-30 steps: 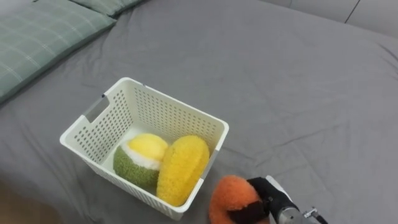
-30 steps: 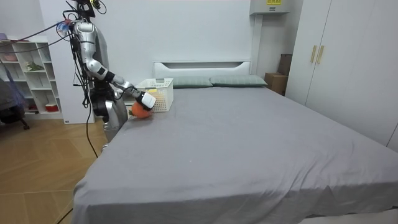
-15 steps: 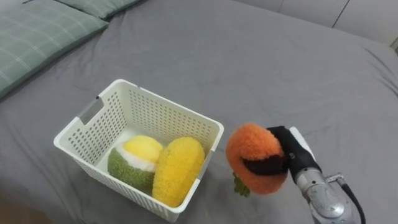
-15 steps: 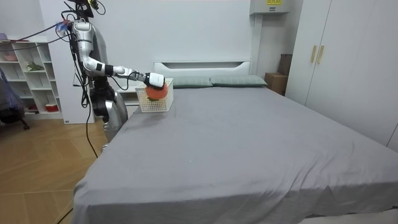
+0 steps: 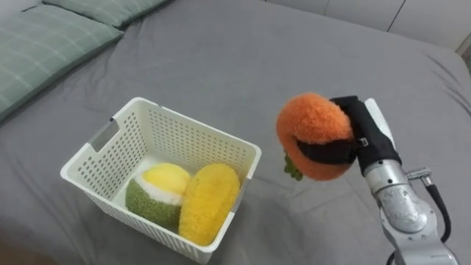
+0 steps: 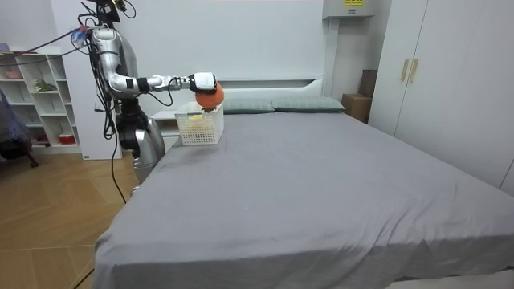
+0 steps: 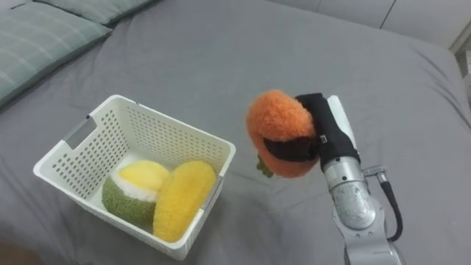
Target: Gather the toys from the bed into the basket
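One fuzzy round orange plush toy (image 5: 313, 125) hangs above the grey bed sheet (image 5: 221, 59), right of one white perforated plastic basket (image 5: 184, 140), with the right hand (image 5: 370, 136) clamped round it. Two plush toys lie inside the basket: a yellow oblong plush (image 5: 208, 202) and, to its left, a round green-and-yellow plush (image 5: 156, 195).

Stereo over bed (image 5: 243, 59); room view afar

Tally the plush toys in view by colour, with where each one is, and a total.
Orange fluffy plush toy, held in the right hand: 1
Yellow oblong plush toy, in the white perforated plastic basket: 1
Green round plush toy with a yellow top, in the same basket: 1
Total: 3
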Tool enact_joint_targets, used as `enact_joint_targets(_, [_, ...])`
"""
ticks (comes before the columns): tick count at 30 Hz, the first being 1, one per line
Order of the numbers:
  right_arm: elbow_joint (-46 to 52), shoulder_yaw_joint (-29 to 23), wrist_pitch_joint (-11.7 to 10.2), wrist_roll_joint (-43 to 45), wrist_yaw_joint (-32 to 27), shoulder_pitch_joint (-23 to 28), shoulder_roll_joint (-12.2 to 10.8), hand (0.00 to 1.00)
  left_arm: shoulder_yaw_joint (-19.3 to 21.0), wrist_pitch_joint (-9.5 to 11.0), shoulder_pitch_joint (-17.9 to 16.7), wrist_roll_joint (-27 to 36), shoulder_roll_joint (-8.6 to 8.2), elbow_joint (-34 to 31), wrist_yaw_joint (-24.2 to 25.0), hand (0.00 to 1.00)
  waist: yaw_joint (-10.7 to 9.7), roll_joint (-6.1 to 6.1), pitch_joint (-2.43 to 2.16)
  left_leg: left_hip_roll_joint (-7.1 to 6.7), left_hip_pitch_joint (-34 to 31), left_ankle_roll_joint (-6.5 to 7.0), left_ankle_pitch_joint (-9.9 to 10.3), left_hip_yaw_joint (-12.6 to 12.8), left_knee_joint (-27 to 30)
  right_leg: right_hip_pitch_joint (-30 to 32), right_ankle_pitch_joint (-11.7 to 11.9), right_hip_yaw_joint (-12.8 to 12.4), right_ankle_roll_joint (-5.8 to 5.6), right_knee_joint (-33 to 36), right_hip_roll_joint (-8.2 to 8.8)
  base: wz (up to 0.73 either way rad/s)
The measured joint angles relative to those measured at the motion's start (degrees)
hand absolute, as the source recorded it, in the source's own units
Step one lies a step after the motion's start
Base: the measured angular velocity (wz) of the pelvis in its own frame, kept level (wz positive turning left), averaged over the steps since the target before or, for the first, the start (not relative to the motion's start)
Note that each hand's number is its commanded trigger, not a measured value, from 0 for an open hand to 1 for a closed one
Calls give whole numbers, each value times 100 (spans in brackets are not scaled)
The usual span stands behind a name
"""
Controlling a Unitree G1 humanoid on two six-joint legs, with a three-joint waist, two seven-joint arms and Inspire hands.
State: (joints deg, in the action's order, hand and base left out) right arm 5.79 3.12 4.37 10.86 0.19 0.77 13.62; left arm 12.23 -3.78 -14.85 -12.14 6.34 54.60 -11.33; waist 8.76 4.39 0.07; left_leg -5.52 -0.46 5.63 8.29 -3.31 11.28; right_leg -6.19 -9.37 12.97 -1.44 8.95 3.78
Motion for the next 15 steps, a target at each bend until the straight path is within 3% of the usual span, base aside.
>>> enact_joint_targets(7, [440,236,53,305,162,-436,4,100,-3,0,80,-76,16,121,23,0,173,86,43,9,-8,-1,1,38,-8,12,1,-37,0,-9,-12,-1])
enact_joint_targets(10, [567,298,84,325,316,-447,-10,100,-11,-5,142,-215,13,144,25,0,270,135,21,6,-31,8,9,35,7,23,2,-11,-2,-10,-7,0])
enact_joint_targets(15, [686,572,168,532,506,-709,-49,100,-9,-95,188,-216,26,144,35,0,320,134,24,-7,-95,18,17,-2,28,53,5,-3,-8,-7,1,4])
